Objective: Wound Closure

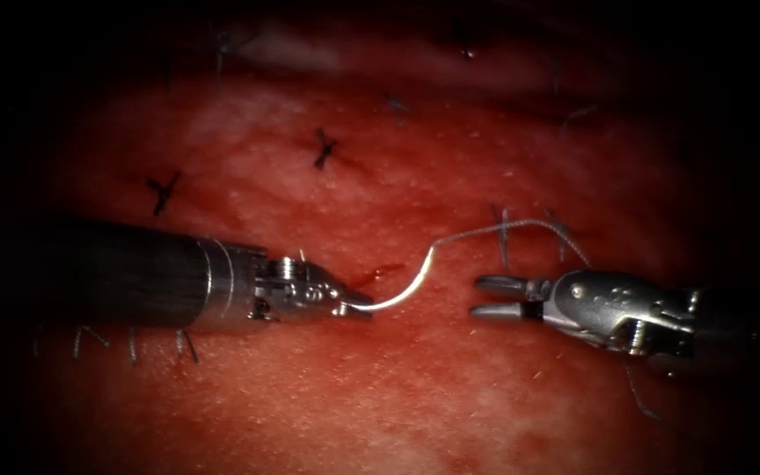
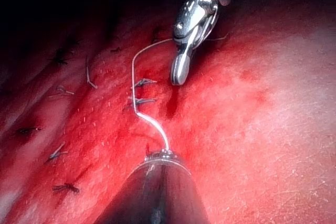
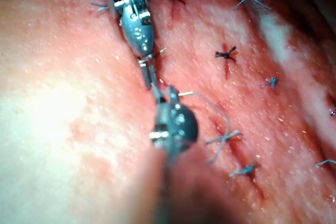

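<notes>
Endoscope view: lit centre, dark vignette at edges. Glare marks the needle (image 1: 402, 295) and the right tool (image 2: 185, 65). Right wrist view: foreground shaft blurred.

The left tool (image 1: 355, 305) and right tool (image 1: 496, 296) are polished metal, glinting; the left shaft (image 1: 90, 273) is dark and matt. The needle (image 1: 406, 290) is smooth bright steel. The thread (image 1: 521, 227) looks dull and fibrous. The tissue (image 1: 398, 396) is wet, glossy and finely pebbled.

Silver needle (image 1: 402, 295), red tissue (image 1: 380, 396), dark-blue thread ends (image 1: 325, 148).
</notes>
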Available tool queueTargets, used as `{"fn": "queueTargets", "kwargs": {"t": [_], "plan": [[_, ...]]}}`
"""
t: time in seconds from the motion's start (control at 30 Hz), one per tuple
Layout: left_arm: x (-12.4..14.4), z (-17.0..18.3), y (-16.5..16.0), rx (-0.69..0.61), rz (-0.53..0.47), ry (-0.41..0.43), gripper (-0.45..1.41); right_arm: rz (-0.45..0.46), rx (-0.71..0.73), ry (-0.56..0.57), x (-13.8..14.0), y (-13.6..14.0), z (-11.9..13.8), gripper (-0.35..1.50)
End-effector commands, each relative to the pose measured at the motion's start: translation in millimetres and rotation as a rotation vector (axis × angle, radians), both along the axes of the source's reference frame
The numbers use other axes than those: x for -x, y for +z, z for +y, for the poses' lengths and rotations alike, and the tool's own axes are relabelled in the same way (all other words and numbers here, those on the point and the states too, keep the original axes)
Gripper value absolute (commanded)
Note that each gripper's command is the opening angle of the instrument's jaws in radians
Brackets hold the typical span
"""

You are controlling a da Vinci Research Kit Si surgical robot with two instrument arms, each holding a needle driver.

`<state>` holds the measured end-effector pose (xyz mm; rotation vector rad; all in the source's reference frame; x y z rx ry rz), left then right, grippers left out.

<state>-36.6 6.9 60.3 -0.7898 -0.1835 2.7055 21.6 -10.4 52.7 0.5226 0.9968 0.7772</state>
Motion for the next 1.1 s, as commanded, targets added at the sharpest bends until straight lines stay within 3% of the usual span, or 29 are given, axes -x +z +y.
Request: {"fn": "queueTargets", "kwargs": {"t": [0.03, 0.1, 0.13, 0.27, 0.43, 0.57, 0.67, 1.1], "plan": [[0.7, 0.0, 0.1, 0.027, -0.01, -0.007, -0.45, 0.022, -0.012, 0.022, -1.6, 0.3, -0.4, -0.35], [0.7, -0.2, -0.8, 0.084, -0.013, -0.032, -0.45, 0.032, -0.045, 0.055, -1.6, 0.4, -0.2, -0.3], [0.6, -0.3, -1.1, 0.108, -0.015, -0.044, -0.45, 0.043, -0.062, 0.076, -1.3, 0.5, 0.0, 0.0], [0.5, -0.3, -2.1, 0.216, -0.008, -0.073, -0.45, 0.081, -0.118, 0.139, -0.5, 0.4, 0.8, 0.64], [0.9, -0.8, -2.4, 0.327, 0.035, -0.059, -0.45, 0.102, -0.192, 0.194, -0.7, -0.1, 1.5, 1.16], [1.5, -1.1, -2.7, 0.434, 0.082, -0.022, -0.45, 0.102, -0.26, 0.233, -1.4, -0.5, 1.8, 1.21], [1.7, -1.3, -3.0, 0.495, 0.092, -0.007, -0.45, 0.095, -0.286, 0.253, -1.7, -0.6, 1.8, 1.15], [2.3, -1.7, -4.5, 0.587, 0.105, -0.011, -0.45, 0.076, -0.289, 0.281, -2.7, -0.3, 1.9, 1.08]]}}
